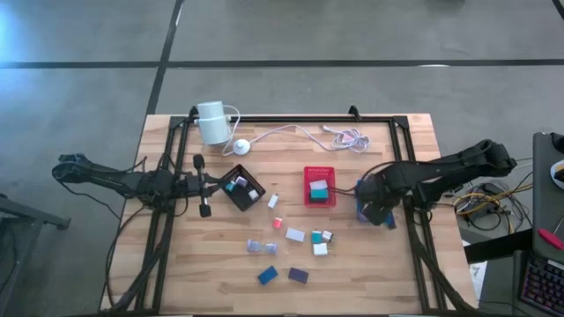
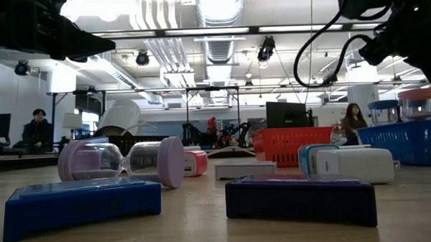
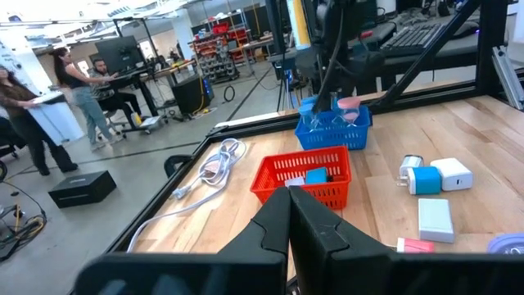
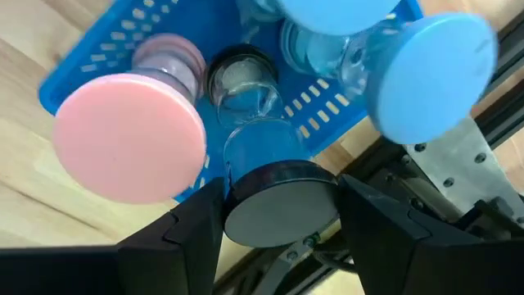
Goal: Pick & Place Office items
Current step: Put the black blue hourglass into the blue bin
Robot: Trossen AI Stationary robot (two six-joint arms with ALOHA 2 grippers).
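The right gripper [image 4: 278, 215] is part open around a black-capped sand timer [image 4: 274, 184] (clear glass, probably fragile, slippery); grip its 2 caps.

The left claw [image 1: 204, 186] is hovering with fingers pressed together; the right claw [image 4: 278, 215] is pointing down, fingers part open around something.

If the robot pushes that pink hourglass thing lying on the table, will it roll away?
Probably yes. The pink hourglass lies on its side on round end caps, so a nudge would likely roll it. Its clear middle looks like glass or plastic, perhaps fragile. It looks light.
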